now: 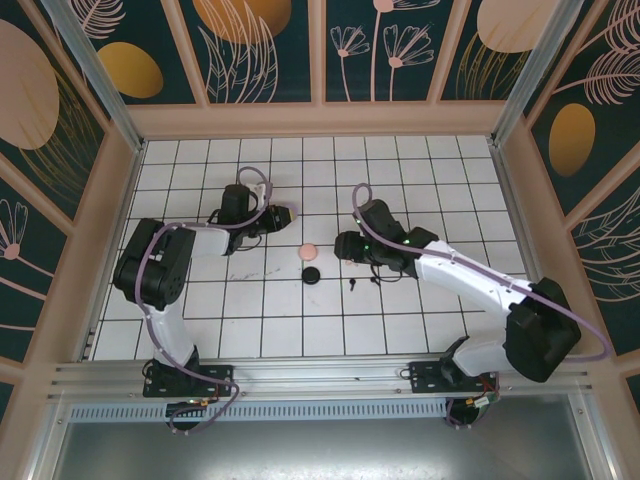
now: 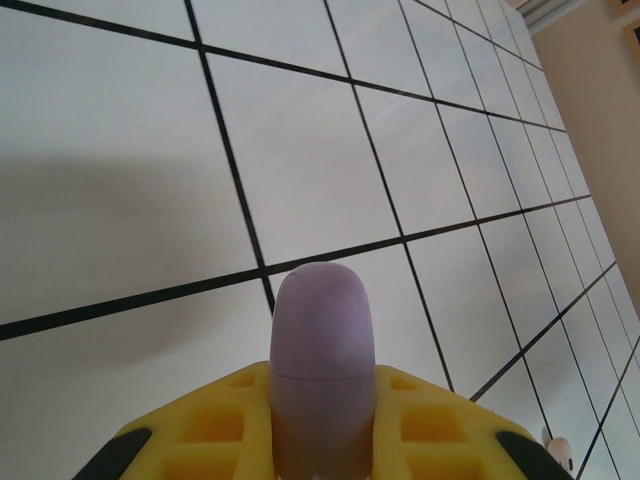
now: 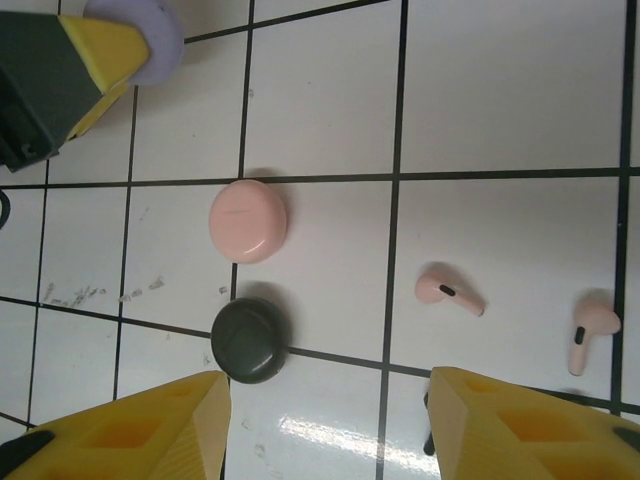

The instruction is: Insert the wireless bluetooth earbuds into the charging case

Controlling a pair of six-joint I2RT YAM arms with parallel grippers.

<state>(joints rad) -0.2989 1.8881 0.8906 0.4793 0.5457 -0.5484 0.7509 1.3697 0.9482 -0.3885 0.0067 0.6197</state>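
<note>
**A:** Yellow right fingers (image 3: 150, 425) are apart, nothing between them. Loose on the worktop (image 3: 500, 120) are the left pink earbud (image 3: 450, 293) and right pink earbud (image 3: 592, 335). Both lie right of the pink case (image 3: 248, 220) and black case (image 3: 250, 340), just beyond my right-hand finger.

**B:** Axis?

**A:** On the left one it runs nearly along my closing line. The right one's stem points back at me. I'd shift right and turn the wrist first.

**B:** Left arm?

**A:** Busy: left fingers (image 2: 200, 430) clamped on the closed lilac case (image 2: 322, 360), off to the far left. Right arm's nearer.
</note>
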